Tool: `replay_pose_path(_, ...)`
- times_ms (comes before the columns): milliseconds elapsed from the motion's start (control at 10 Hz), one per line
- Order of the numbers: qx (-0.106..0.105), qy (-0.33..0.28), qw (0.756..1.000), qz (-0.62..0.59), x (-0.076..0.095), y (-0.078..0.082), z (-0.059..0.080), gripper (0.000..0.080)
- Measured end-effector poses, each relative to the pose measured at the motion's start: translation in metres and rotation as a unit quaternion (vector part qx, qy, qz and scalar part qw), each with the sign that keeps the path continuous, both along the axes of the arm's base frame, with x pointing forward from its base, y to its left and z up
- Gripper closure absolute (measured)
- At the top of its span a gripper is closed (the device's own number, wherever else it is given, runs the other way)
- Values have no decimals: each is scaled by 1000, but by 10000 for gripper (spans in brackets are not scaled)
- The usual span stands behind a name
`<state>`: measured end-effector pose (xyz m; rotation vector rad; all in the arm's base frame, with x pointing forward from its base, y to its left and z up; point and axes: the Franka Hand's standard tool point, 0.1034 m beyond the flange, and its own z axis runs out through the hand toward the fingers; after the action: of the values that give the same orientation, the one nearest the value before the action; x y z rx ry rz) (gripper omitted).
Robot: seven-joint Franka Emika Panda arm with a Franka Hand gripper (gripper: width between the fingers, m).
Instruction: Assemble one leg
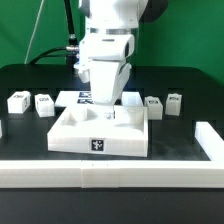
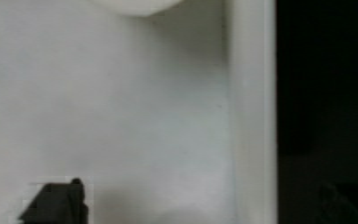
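Exterior view: a leg (image 1: 17, 101) rests on black table (image 1: 35, 84), green backdrop (image 1: 195, 30) behind

We see a large flat white panel (image 1: 75, 128) lying on the black table (image 1: 30, 135); it has a raised rim and a small black-and-white marker on its front face. Just behind it lies the marker board (image 1: 70, 97), flat and partly hidden by it. A white rail (image 1: 100, 176) runs along the near edge of the table and turns at the exterior view's right. Behind all is a green wall (image 1: 30, 30). In the wrist view the panel's white surface (image 2: 123, 120) fills most of the picture, and beside it the table is dark (image 2: 327, 100).
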<state>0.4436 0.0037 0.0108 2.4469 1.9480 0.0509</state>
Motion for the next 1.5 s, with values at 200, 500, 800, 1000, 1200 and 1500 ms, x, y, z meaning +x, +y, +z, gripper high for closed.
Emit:
replay_pose_path(200,4,-11,1000,2,2,5,-2,195)
replay_pose_path(500,4,-9,1000,1,1,5,-3,377)
replay_pose_path(800,4,-8,1000,0,1,5,-3,739)
replay_pose_path(1000,4,-8,1000,0,1,5,-4,739)
replay_pose_path(1200,4,-8,1000,0,1,5,-4,739)
replay_pose_path(1500,-2,0,999,34,6,16,-3,739)
